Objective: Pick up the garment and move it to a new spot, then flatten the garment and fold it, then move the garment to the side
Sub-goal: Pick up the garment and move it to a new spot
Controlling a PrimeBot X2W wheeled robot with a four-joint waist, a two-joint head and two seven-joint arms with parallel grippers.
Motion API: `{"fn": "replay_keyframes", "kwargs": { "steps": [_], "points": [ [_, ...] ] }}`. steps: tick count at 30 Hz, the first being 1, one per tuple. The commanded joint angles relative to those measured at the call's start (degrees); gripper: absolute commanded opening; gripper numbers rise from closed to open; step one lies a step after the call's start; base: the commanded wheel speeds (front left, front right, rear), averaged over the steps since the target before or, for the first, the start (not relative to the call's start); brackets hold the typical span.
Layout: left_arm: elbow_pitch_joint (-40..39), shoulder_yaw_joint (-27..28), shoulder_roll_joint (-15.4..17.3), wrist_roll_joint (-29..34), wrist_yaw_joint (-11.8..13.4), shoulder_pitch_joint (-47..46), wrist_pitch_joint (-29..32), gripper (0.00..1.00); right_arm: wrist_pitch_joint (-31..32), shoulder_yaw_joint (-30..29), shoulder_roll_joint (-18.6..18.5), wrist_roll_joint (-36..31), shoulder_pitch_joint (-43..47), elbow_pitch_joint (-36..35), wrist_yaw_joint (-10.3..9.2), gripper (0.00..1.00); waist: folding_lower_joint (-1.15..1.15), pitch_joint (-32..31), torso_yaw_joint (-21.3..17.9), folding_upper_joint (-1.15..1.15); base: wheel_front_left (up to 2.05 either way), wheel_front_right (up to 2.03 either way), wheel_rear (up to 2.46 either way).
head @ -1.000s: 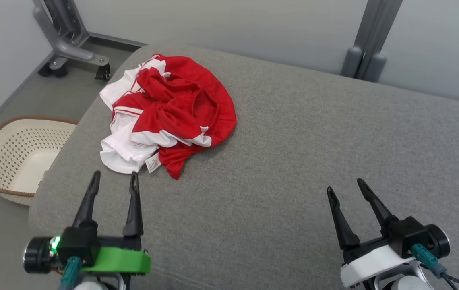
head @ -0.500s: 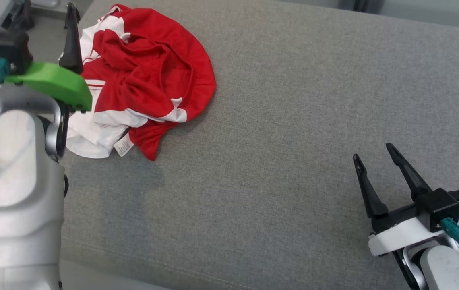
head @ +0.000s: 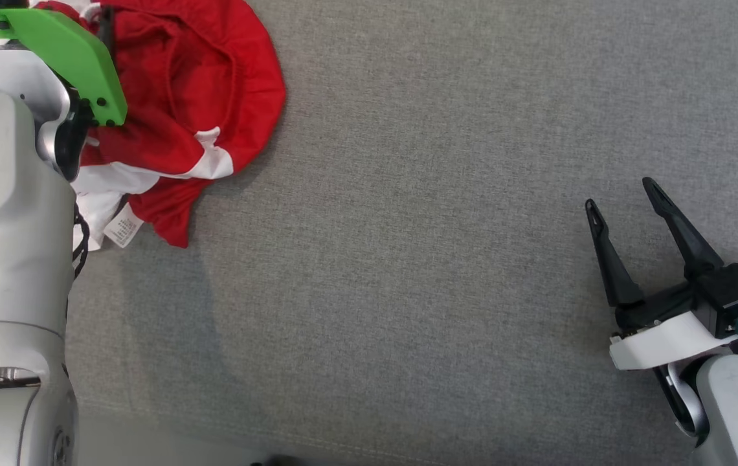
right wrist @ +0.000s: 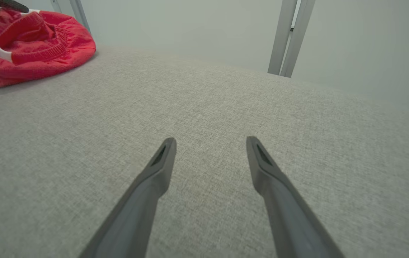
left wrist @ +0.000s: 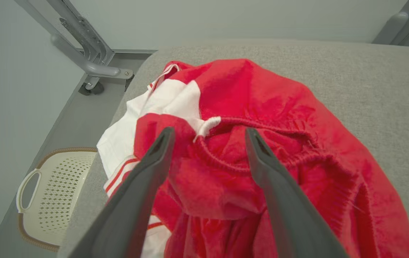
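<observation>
**1. Task object.** The red-and-white shorts (head: 213, 84) lie crumpled near the left edge of the grey upholstered surface (head: 408, 259). A perforated laundry basket (left wrist: 46, 200) stands on the floor below that edge. The folds and the care label (head: 123, 228) lie as they did one second ago. The shorts now sit further toward the upper left of the head view, but that shift is camera motion, not garment motion.

**2. Change.** One second ago the left end effector (left wrist: 208, 132) was parked at the near edge, short of the shorts. The left forearm (head: 6, 226) has since reached forward and carried it over the pile. Its fingers are spread wide and hold nothing. In the left wrist view the elastic waistband (left wrist: 226, 166) and the white drawstring (left wrist: 208, 125) lie between the tips. Contact with the cloth cannot be confirmed.

**3. Right end effector** (head: 621, 194). It is spread and empty over bare upholstery, well apart from the shorts, but lower than before.

**4. Meaning.** The pick-up step has reached the approach stage and nothing is lifted yet. The next move probably calls for descending and closing on the bunched waistband. The fabric looks thin, so a shallow grip may catch a single layer and drag the pile. Relocation, flattening, folding and the final move aside all remain.
</observation>
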Motion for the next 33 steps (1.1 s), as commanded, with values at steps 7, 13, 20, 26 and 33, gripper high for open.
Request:
{"fn": "replay_keyframes", "kwargs": {
  "steps": [7, 13, 20, 26, 33],
  "points": [
    [8.29, -1.99, 2.05, 1.54, 0.99, -3.18, 2.34, 1.00, -0.17, -0.40, -0.03, -0.05, -2.14, -0.83, 0.00, 1.00, -0.01, 5.34, -3.12, 0.00, 0.00, 0.00, 0.00],
    [10.08, -3.30, 2.70, 1.86, 0.41, -3.92, -3.29, 0.00, -0.05, -0.74, 0.49, -0.04, -2.88, -0.18, -0.01, 1.00, -0.01, 5.85, -3.47, 0.00, 0.00, 0.00, 0.00],
    [7.13, -6.79, 5.51, 4.76, 0.13, -5.93, -19.34, 0.00, -0.06, 0.16, 2.54, 0.35, -3.31, 0.56, 0.00, 1.00, -0.01, 1.77, -4.06, 0.00, 0.00, 0.00, 0.00],
    [4.58, -11.90, 6.77, 8.20, -0.27, -7.89, -25.99, 0.00, -0.11, 1.54, 5.79, 1.07, -3.05, 1.96, 0.00, 1.00, -0.01, -4.59, -6.30, 0.00, 0.00, 0.00, 0.00],
    [-2.79, -21.26, 7.94, 10.72, -0.33, -8.21, -27.41, 0.00, -0.11, 2.03, 9.89, 1.96, -1.00, 3.29, 0.00, 1.00, -0.01, -12.81, -12.40, 0.00, 0.00, 0.00, 0.00]
  ]
}}
